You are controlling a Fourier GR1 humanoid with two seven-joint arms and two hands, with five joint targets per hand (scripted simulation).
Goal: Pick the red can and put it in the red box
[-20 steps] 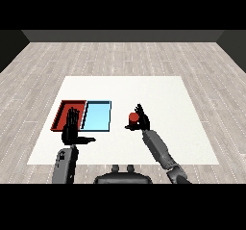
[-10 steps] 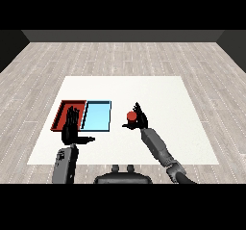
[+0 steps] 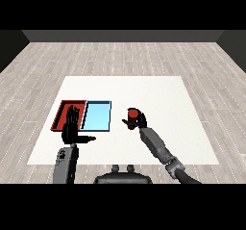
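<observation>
The red can (image 3: 132, 114) stands upright on the white table (image 3: 158, 94), to the right of the light blue tray (image 3: 96, 115). My right hand (image 3: 138, 121) is curled round the can from its near right side. The red tray (image 3: 65, 109) lies at the left, next to the blue one. My left hand (image 3: 72, 128) hovers over the red tray's near edge, fingers straight and pointing away, thumb out to the right, holding nothing.
The two trays sit side by side at the table's left half. Grey plank floor surrounds the table on all sides. My right forearm (image 3: 156, 145) crosses the near right part of the table.
My right hand has closed its fingers round the red can, from open beside it earlier. The left hand has stayed in place.
</observation>
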